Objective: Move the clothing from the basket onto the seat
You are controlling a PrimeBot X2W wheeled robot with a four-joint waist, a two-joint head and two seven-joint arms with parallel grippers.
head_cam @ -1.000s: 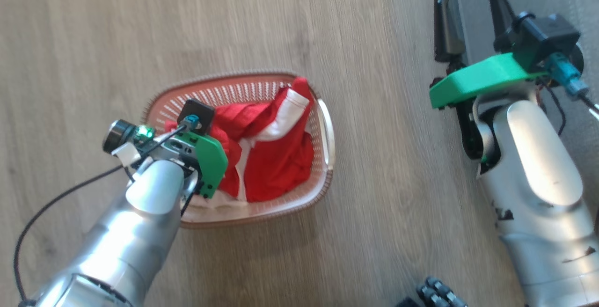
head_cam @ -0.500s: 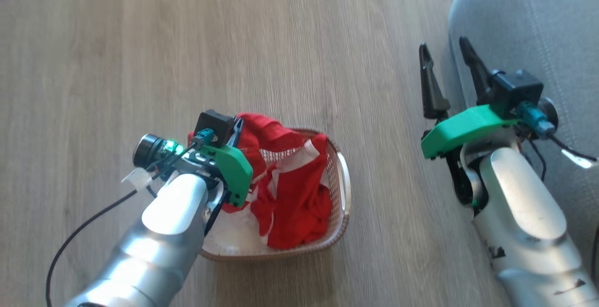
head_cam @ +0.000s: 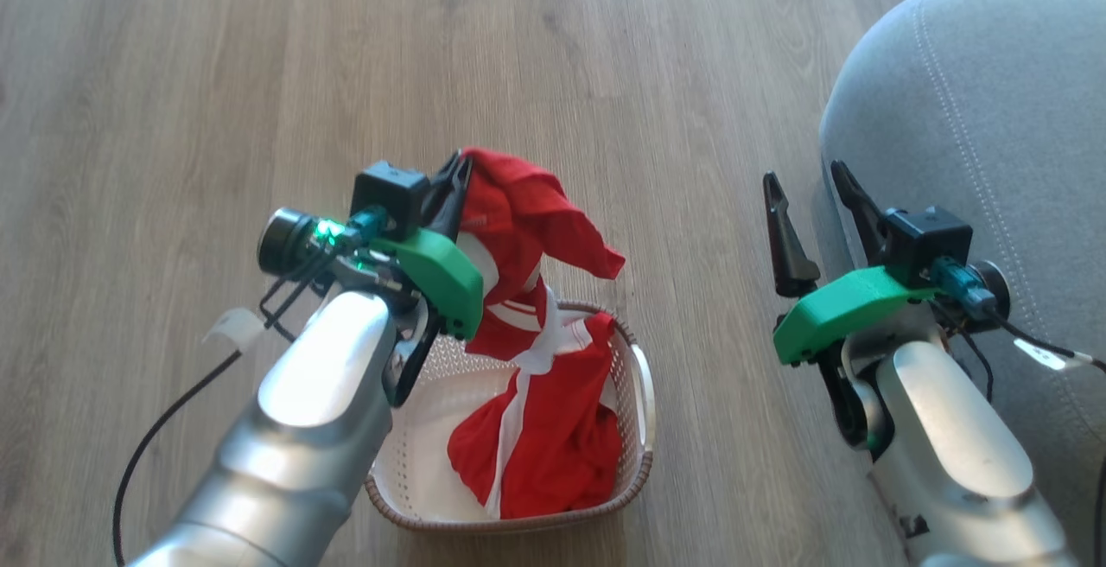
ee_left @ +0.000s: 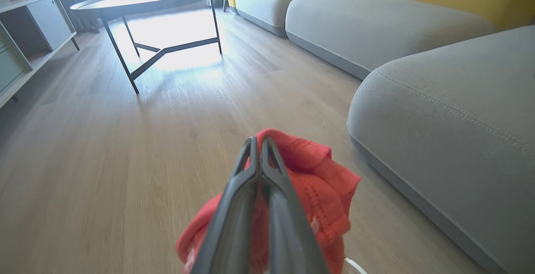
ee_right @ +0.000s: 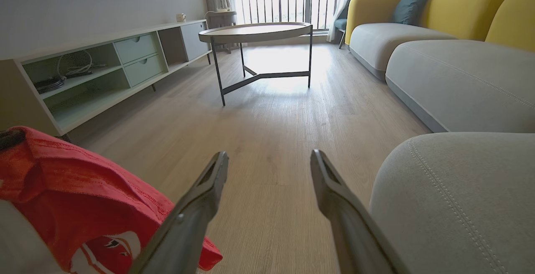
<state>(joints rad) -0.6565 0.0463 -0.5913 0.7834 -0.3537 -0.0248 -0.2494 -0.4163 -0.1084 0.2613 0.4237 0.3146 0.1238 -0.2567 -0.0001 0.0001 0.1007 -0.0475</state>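
Observation:
My left gripper (head_cam: 458, 165) is shut on the red clothing (head_cam: 527, 221) and holds it up above the basket (head_cam: 641, 381). The garment's lower part with its cream-white trim still hangs down into the basket. In the left wrist view the closed fingers (ee_left: 259, 169) pinch the red clothing (ee_left: 322, 173). The grey seat (head_cam: 994, 117) lies to the right, with its rounded corner and stitching lines. My right gripper (head_cam: 804, 182) stands open and empty beside the seat's edge, its fingers (ee_right: 209, 182) apart over the floor. The red clothing (ee_right: 62, 182) shows at the left of the right wrist view.
Wooden floor (head_cam: 259, 74) surrounds the basket. Farther off stand a round table with dark metal legs (ee_right: 257, 31), a low pale-green media unit (ee_right: 104, 65) along the wall, and more grey seat cushions with yellow backs (ee_right: 459, 11).
My left gripper has risen, lifting the red clothing up out of the basket. The head camera has shifted, bringing more of the grey seat into view.

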